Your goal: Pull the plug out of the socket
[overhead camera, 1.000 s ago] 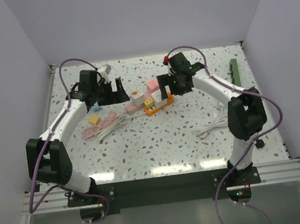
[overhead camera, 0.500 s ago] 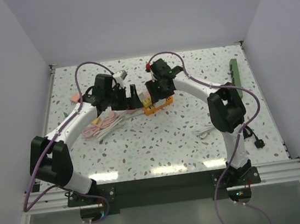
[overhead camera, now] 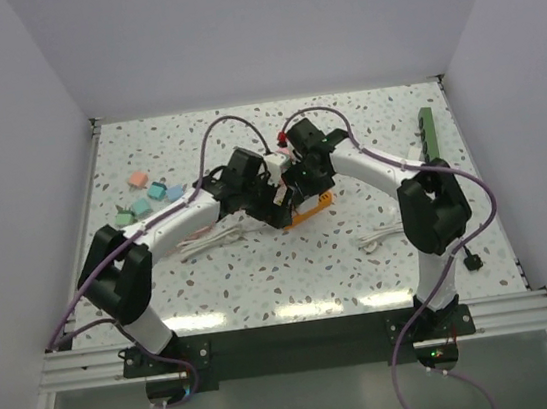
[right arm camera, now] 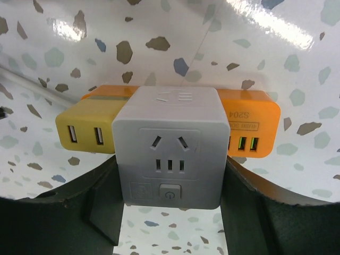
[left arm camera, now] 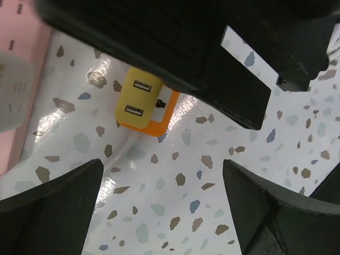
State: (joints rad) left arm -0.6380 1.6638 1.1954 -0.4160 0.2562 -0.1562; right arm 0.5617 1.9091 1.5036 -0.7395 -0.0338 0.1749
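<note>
right fingers [right arm camera: 249, 212] clamp the white plug [right arm camera: 169, 143] on orange socket [right arm camera: 249, 114]; left fingers [left arm camera: 53, 212] wide apart, empty.

A grey cube plug [right arm camera: 169, 154], its face showing socket slots and a power button, sits seated on the middle of the orange socket strip [right arm camera: 249, 119]. The strip lies flat on the speckled table [right arm camera: 265, 42], with a yellow USB block [right arm camera: 87, 133] at one end and a white cord [left arm camera: 119, 156] leaving that end.

white plug [right arm camera: 169, 146] fills right pincer [right arm camera: 169, 172], left pincer [overhead camera: 277, 205] apparently crowding alongside
</note>
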